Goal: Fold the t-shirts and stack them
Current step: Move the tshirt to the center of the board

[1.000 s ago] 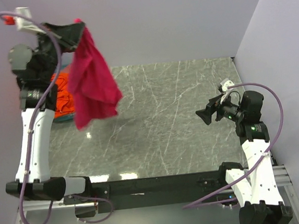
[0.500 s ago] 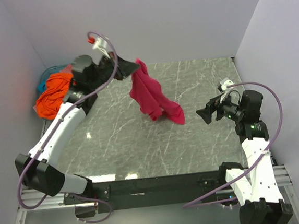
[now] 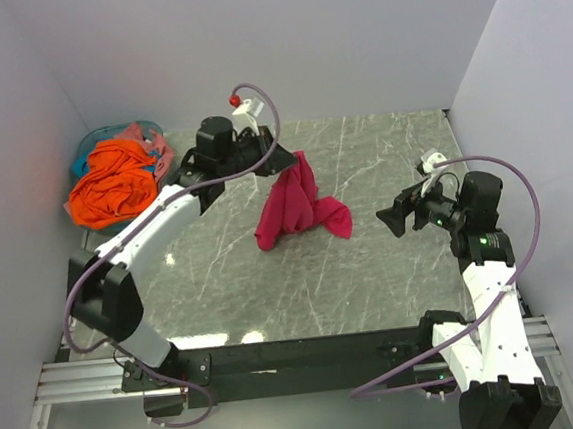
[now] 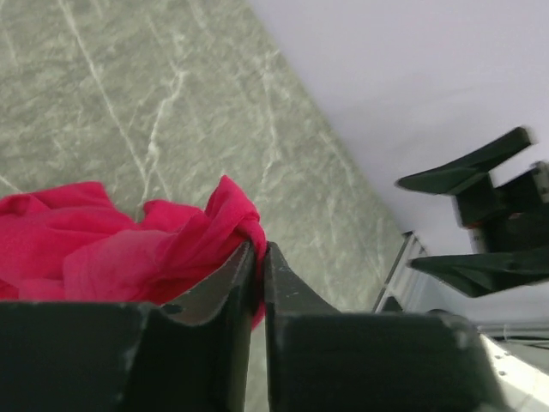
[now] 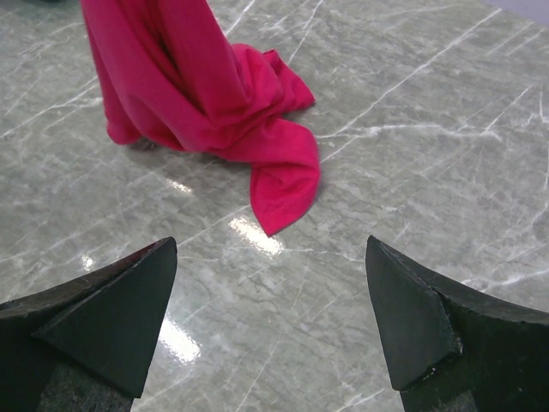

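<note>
Hovering at the 3 o'clock side of the counter [image 3: 371,267], the right tool [image 3: 385,221] sits above the marble. Its fingers are spread wide with nothing between them, and it faces toward 9 o'clock. Its wrist view shows two dark fingertips framing bare counter, with red cloth beyond at 11 o'clock.

Crimson shirt [image 3: 291,209]: mid-counter, a little to 12 o'clock of centre. Bunched, not folded. The lower part is heaped on the counter, and one flap trails out flat toward 3 o'clock. The upper part is drawn up in a narrow rope to the left tool.

Left tool [image 3: 284,162]: clenched on a top fold of the crimson shirt. Its wrist view shows both fingers pressed nearly together, a knot of red cloth pinched at the tips. The arm reaches in from 7 o'clock across the counter's left half, tool raised above the surface.

Far corner, 10 o'clock: orange shirt [image 3: 113,184] crumpled in a heap, spilling over a teal basket [image 3: 94,141]. A bit of salmon shirt [image 3: 152,141] shows at the heap's 1 o'clock edge, touching the orange. This pile lies well apart from the crimson shirt.
</note>
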Action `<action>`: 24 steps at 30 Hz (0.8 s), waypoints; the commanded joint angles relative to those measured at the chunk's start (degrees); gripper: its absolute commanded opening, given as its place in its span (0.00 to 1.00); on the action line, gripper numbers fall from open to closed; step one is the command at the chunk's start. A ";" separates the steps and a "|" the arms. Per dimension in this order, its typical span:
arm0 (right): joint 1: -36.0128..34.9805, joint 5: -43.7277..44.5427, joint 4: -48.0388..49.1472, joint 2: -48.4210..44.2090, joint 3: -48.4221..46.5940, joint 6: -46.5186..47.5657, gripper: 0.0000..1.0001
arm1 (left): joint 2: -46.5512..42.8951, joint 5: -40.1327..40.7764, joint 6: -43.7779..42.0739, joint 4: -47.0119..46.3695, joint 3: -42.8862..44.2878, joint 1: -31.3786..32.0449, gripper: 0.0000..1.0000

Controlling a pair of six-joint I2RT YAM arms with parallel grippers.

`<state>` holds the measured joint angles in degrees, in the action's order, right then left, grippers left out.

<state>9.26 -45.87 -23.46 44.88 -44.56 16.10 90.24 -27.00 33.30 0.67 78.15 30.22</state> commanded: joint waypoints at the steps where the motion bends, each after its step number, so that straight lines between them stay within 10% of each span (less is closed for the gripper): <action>1: -0.03 -0.19 0.70 0.64 0.26 0.95 0.96 | 4.75 1.42 -4.28 4.48 4.81 0.72 0.36; 13: -0.29 -4.05 -1.32 2.93 0.52 4.54 0.96 | -8.75 30.60 -18.35 14.10 0.09 0.46 0.98; 24: -11.95 0.15 -1.84 10.38 -2.54 8.16 0.93 | -22.39 19.82 -18.89 15.95 -22.06 -0.51 0.91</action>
<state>1.52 -48.80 -25.36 52.29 -43.97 23.00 66.63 -0.75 15.66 15.75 60.03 29.85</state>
